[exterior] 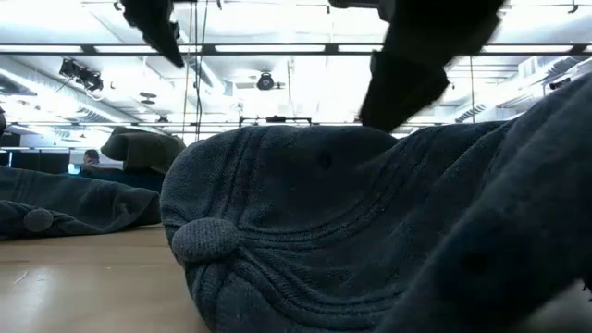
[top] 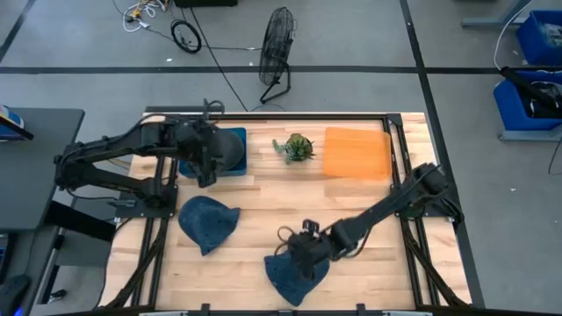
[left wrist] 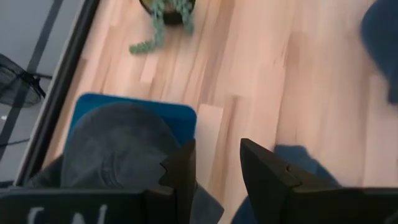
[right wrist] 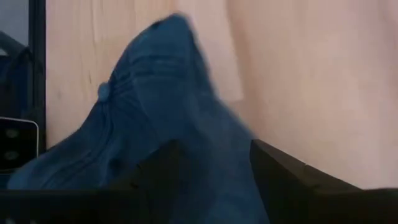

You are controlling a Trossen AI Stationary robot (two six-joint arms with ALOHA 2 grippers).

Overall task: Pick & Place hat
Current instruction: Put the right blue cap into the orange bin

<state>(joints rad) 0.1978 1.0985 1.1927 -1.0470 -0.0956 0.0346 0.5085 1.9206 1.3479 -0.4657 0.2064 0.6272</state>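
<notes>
A blue hat (top: 290, 274) lies near the table's front edge, its top button (exterior: 203, 239) facing the low camera. My right gripper (top: 307, 253) hangs open just over it, slanting down, with a finger on either side of the hat's raised cloth (right wrist: 199, 124). A second blue hat (top: 209, 223) lies at the left. A dark grey hat (left wrist: 115, 149) rests on a blue pad (left wrist: 183, 115) at the far left. My left gripper (left wrist: 217, 165) stands open above the pad's near edge with only bare wood between its fingers. My right gripper comes at the near blue hat slanting down from the table's right, its fingers (right wrist: 286, 174) astride the cloth. I cannot tell whether they touch it. The hat lies on the table.
An orange pad (top: 357, 152) lies at the far right, and a small green plant (top: 294, 147) stands between it and the blue pad. Bare wood shows in the table's middle (top: 290, 197). Black frame rails (top: 399, 175) run along the table's sides.
</notes>
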